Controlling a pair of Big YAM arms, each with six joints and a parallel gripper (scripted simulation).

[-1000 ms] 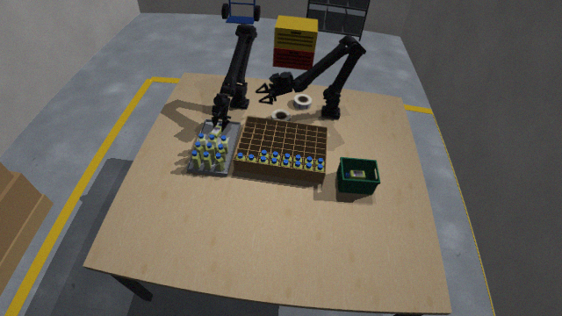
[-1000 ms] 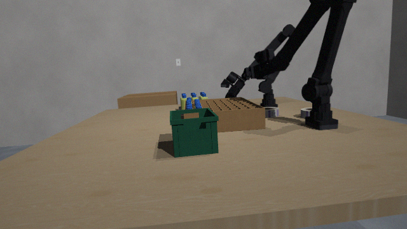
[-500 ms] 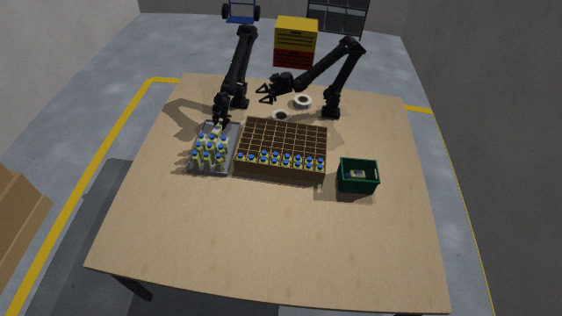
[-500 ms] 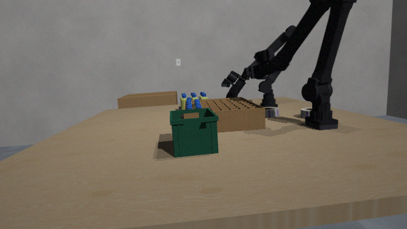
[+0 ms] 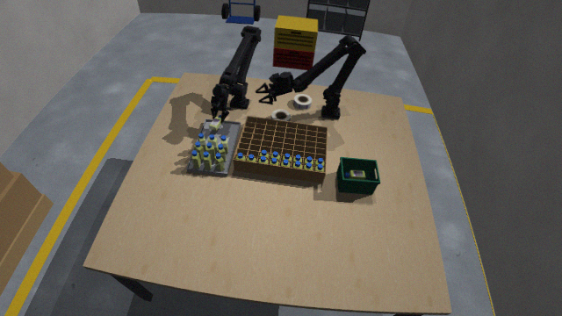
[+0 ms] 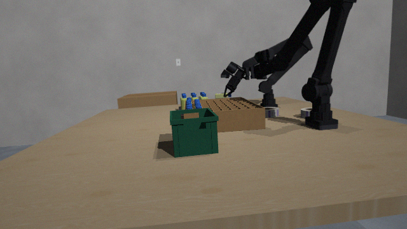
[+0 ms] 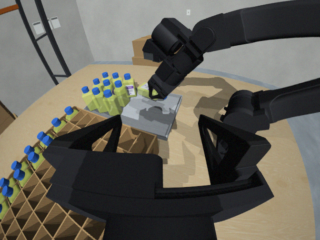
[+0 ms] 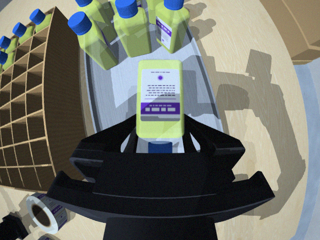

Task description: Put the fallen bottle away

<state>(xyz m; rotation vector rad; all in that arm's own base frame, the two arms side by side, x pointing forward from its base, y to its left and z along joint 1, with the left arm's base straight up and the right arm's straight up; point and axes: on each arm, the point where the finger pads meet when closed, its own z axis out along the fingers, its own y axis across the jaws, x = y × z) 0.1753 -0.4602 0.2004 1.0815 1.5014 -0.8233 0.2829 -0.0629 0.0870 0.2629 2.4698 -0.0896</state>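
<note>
Right wrist view: the right gripper (image 8: 160, 118) (image 5: 219, 118) (image 7: 155, 93) (image 6: 226, 95), fingers about half open, grips the fallen bottle (image 8: 160, 99) (image 5: 215, 124) (image 7: 145, 89) (image 6: 220, 95) near its shoulders, above the grey tray (image 8: 111, 85) (image 5: 229, 129) (image 7: 152, 118). Long axis roughly horizontal; blue cap toward the gripper's palm, base toward the standing bottles (image 8: 133, 33) (image 5: 209, 151) (image 7: 108, 95). Left gripper (image 7: 160, 118) (image 5: 262, 94): fingers wide apart, holding nothing.

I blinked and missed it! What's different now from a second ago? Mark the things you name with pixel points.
The right tool (image 5: 218, 118) (image 6: 226, 95) (image 7: 155, 93) (image 8: 160, 118) went up, and so did the bottle (image 5: 215, 125) (image 6: 219, 95) (image 7: 144, 89) (image 8: 160, 93) it grips, still on its side. I can't tell whether the grip had already begun then. The left tool (image 5: 260, 96) (image 7: 160, 118), the carton (image 5: 281, 174) (image 6: 241, 119) (image 8: 64, 77) and the green bin (image 5: 357, 186) (image 6: 195, 140) look the same.
</note>
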